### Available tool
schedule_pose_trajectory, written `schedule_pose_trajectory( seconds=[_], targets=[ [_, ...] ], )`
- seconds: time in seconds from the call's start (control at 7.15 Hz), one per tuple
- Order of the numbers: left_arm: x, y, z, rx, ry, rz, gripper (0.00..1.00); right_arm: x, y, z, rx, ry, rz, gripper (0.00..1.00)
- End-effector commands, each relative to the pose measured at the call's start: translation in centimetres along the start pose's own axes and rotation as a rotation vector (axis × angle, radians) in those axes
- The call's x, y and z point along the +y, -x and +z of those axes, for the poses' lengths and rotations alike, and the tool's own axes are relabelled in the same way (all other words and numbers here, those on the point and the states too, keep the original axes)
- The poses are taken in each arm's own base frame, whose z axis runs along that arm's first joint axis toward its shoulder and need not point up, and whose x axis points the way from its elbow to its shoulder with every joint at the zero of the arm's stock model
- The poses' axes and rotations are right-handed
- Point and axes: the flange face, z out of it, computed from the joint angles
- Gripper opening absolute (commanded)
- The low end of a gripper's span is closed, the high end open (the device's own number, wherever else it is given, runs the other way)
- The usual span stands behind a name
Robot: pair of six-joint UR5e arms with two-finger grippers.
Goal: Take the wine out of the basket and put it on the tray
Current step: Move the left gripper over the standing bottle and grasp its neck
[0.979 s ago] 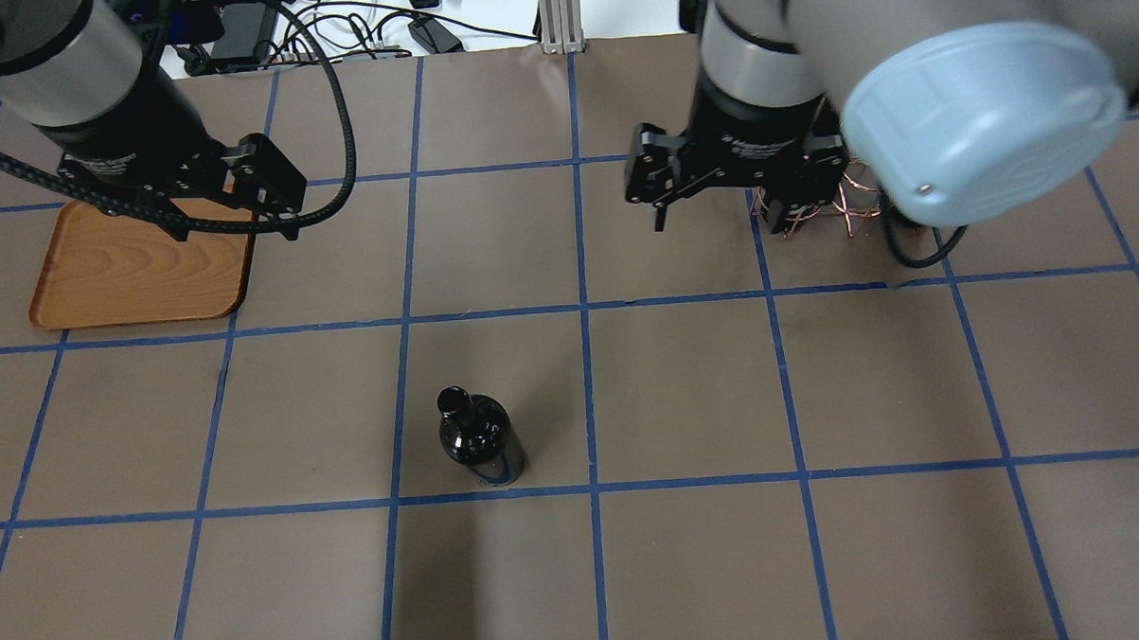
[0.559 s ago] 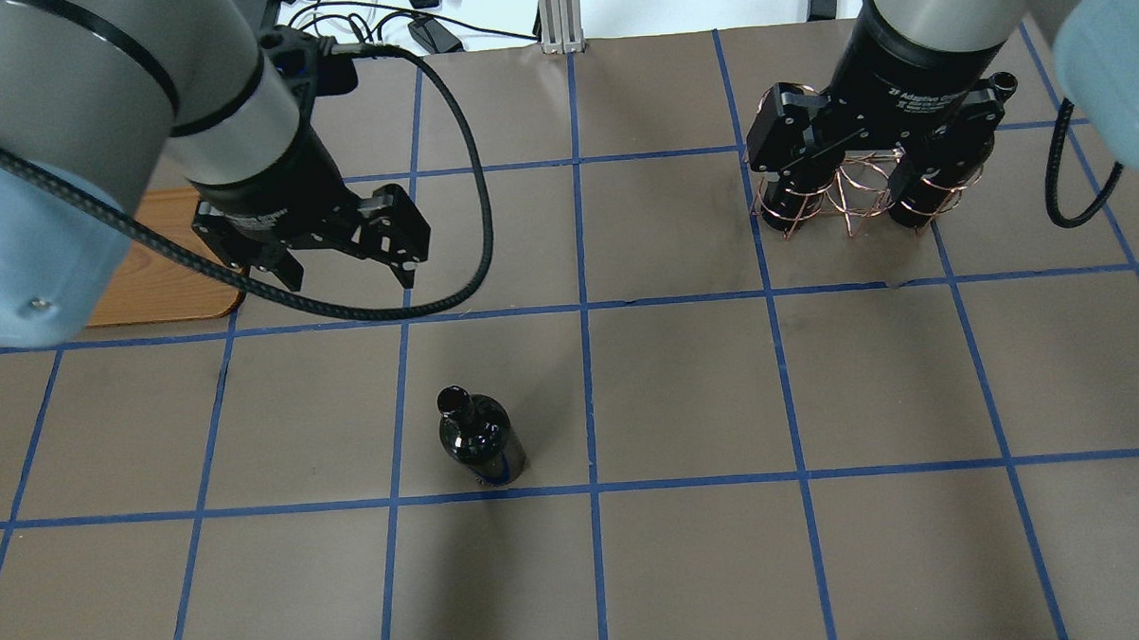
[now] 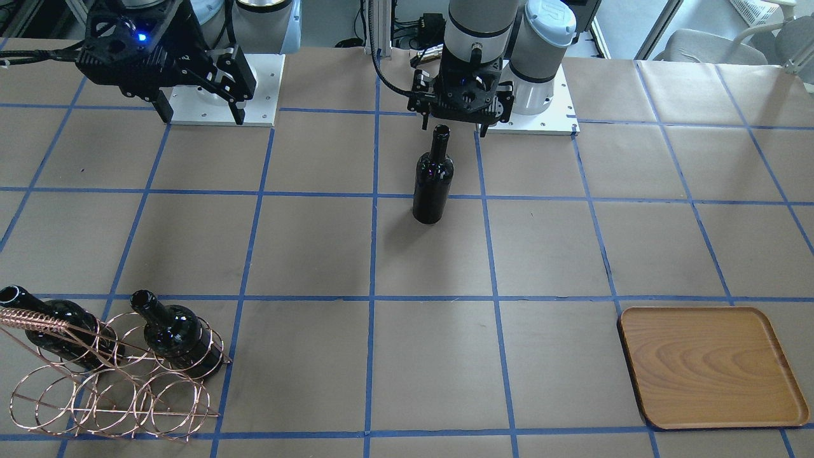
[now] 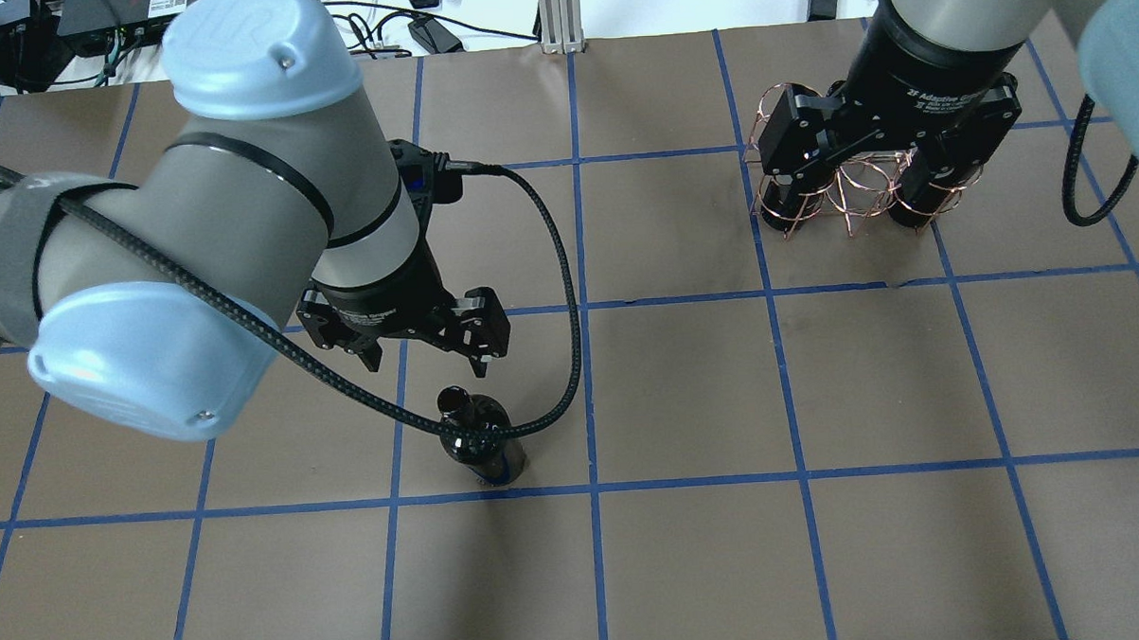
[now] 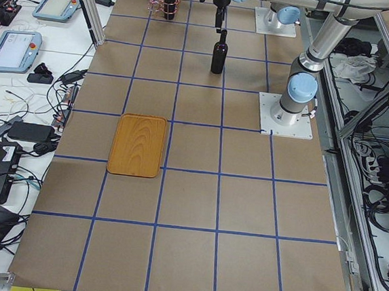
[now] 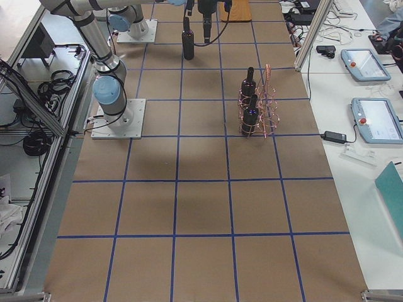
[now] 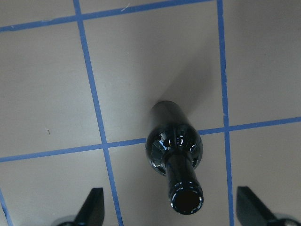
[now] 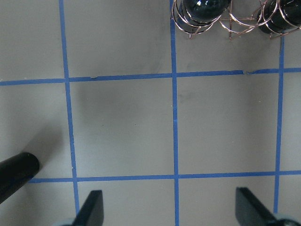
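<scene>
One black wine bottle (image 4: 479,442) stands upright on the table's middle, also in the front view (image 3: 433,181). My left gripper (image 4: 427,361) is open and hovers just above its mouth. In the left wrist view the bottle (image 7: 176,150) sits between the spread fingertips (image 7: 91,209). Two more bottles (image 3: 175,334) lie tilted in the copper wire basket (image 3: 108,394). My right gripper (image 3: 200,111) is open, empty and held high. In the overhead view it (image 4: 872,172) overlaps the basket (image 4: 850,201). The wooden tray (image 3: 709,366) holds nothing; my left arm hides it from overhead.
Brown paper with blue tape grid covers the table (image 3: 407,356). The arm bases (image 3: 222,89) stand at the robot's side. The right wrist view shows the basket (image 8: 235,21) at the top edge and a black bottle part (image 8: 16,176) at the left.
My left arm swung from over the tray toward the table's middle and now hovers over the standing bottle. My right arm moved right, over the basket, then held still.
</scene>
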Motion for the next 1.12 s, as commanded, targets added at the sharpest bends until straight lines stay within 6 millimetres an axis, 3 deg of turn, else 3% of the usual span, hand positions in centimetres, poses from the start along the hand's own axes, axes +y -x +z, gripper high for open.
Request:
schedule_pose_trajectory(
  seconds=[0.0, 0.7, 0.98],
  targets=[
    [-0.1, -0.1, 2.9, 0.001, 0.008, 0.004, 1.00, 0.0, -0.3, -0.3, 0.036, -0.013, -0.019, 1.00],
    [-0.8, -0.8, 4.2, 0.053, 0.047, 0.004, 0.76, -0.7, -0.4, -1.2, 0.039, -0.096, -0.019, 1.00],
    [-0.7, -0.6, 4.3, 0.040, 0.051, 0.001, 0.75, -0.7, -0.4, -0.9, 0.037, -0.092, -0.019, 1.00]
  ],
)
